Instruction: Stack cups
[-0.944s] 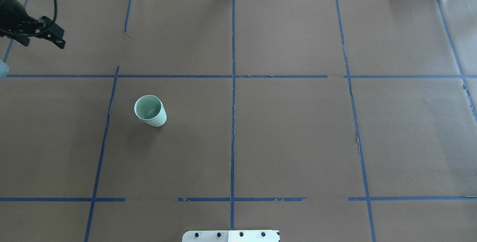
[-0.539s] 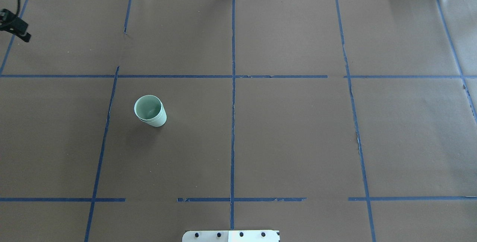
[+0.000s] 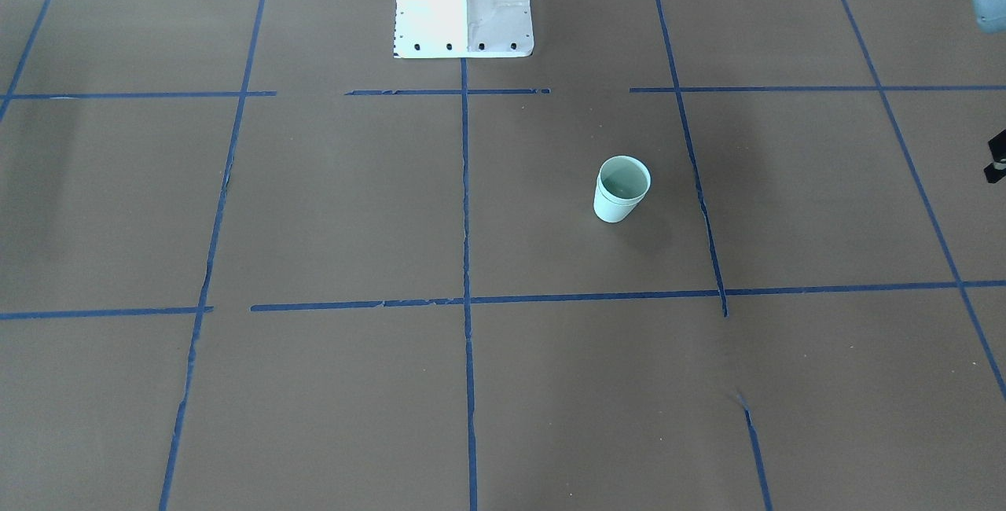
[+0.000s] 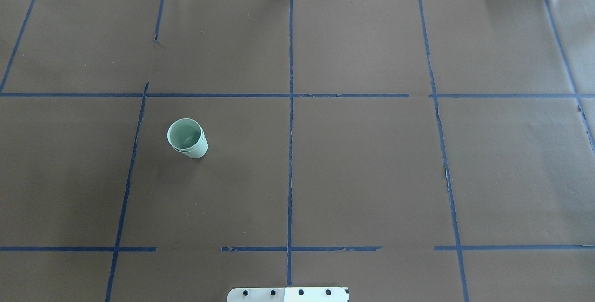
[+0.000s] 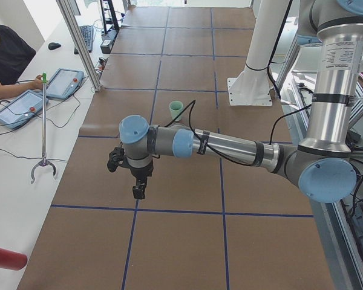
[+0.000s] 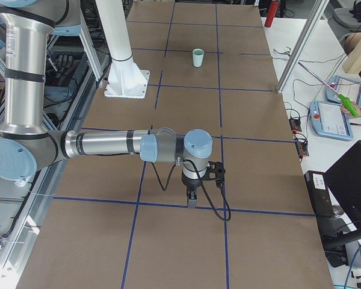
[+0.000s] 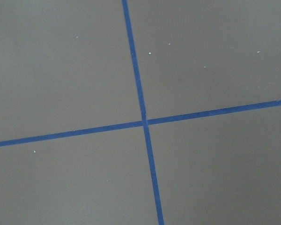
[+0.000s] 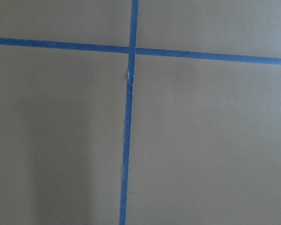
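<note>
The two pale mint-green cups (image 4: 187, 138) stand nested one inside the other, upright, on the brown table left of centre. They also show in the front view (image 3: 621, 189), the left side view (image 5: 176, 110) and the right side view (image 6: 197, 58). My left gripper (image 5: 137, 188) hangs over the table far from the cups, toward the robot's left end. My right gripper (image 6: 191, 197) hangs over the opposite end. Neither holds a cup. Both are open. Both wrist views show only bare table and blue tape.
Blue tape lines (image 4: 290, 107) divide the brown table into squares. The white robot base plate (image 4: 288, 294) sits at the near edge. A side bench with tablets (image 5: 63, 81) and a seated person (image 5: 6, 57) runs along the far edge.
My left gripper has moved left and out of the overhead view. The nested cups have not moved.
</note>
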You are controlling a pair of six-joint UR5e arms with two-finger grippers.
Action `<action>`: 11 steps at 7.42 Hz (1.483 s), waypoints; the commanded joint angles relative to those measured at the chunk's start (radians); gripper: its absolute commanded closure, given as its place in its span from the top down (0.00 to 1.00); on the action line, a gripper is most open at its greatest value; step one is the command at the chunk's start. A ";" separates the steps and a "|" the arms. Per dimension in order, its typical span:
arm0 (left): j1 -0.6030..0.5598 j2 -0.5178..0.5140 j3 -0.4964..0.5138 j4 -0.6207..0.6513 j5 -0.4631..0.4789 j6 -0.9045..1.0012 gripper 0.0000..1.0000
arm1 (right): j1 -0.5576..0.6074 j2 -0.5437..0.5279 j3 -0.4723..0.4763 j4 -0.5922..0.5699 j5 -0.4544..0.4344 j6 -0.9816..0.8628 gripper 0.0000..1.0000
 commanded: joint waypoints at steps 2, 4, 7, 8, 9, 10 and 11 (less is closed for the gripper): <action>-0.007 0.073 0.060 -0.082 -0.058 0.009 1.00 | 0.000 0.000 0.000 0.000 0.000 0.000 1.00; -0.009 0.084 0.057 -0.084 -0.055 0.002 1.00 | 0.000 0.000 0.000 -0.002 0.000 0.000 1.00; -0.012 0.084 0.052 -0.077 -0.051 0.000 1.00 | 0.000 0.000 0.001 0.000 0.000 0.000 1.00; -0.012 0.082 0.052 -0.077 -0.051 -0.001 1.00 | 0.000 0.000 0.001 -0.002 0.000 0.000 1.00; -0.012 0.082 0.052 -0.077 -0.051 -0.001 1.00 | 0.000 0.000 0.000 0.000 0.000 0.000 1.00; -0.012 0.081 0.052 -0.077 -0.051 -0.001 1.00 | 0.000 0.000 0.000 -0.002 0.000 0.000 1.00; -0.012 0.081 0.052 -0.077 -0.051 -0.001 1.00 | 0.000 0.000 0.000 0.000 0.000 0.000 1.00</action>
